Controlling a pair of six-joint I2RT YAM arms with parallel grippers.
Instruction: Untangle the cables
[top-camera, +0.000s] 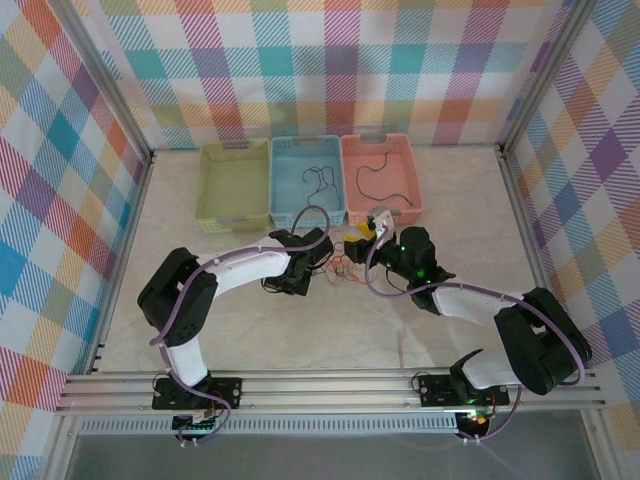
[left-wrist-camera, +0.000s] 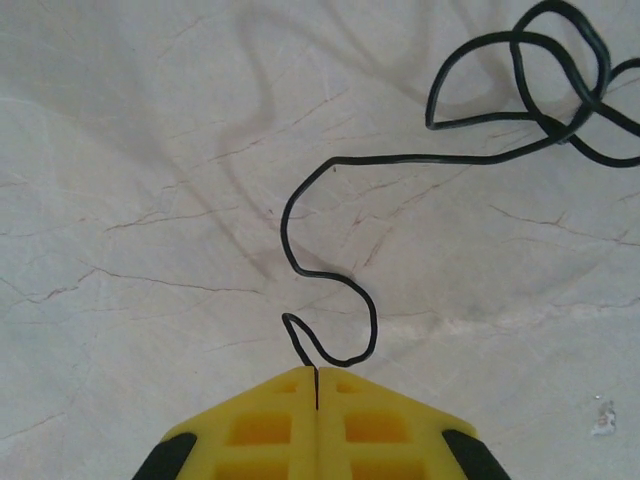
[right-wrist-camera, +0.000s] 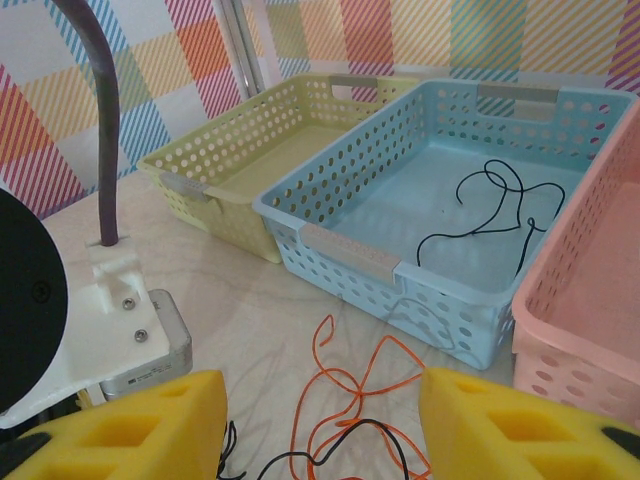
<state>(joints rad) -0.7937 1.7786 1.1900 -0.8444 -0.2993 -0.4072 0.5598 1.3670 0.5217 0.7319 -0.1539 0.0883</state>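
A small tangle of cables (top-camera: 345, 265) lies on the table between my two grippers. In the right wrist view it is a looping orange-red wire (right-wrist-camera: 345, 385) with a dark wire (right-wrist-camera: 350, 435) crossing it. My left gripper (left-wrist-camera: 316, 385) is shut on one end of a dark wire (left-wrist-camera: 330, 215), which snakes over the table to a knot of loops (left-wrist-camera: 560, 100) at the upper right. From above, the left gripper (top-camera: 312, 262) sits just left of the tangle. My right gripper (right-wrist-camera: 320, 430) stands open above the orange wire; its yellow fingers (top-camera: 362, 238) show right of the tangle.
Three baskets stand in a row behind the tangle: a yellow-green one (top-camera: 234, 150), a blue one (top-camera: 284, 190) holding a dark wire (right-wrist-camera: 490, 210), and a pink one (top-camera: 412, 170) holding another dark wire (top-camera: 378, 180). The left arm's wrist (right-wrist-camera: 60, 300) is close on my right gripper's left.
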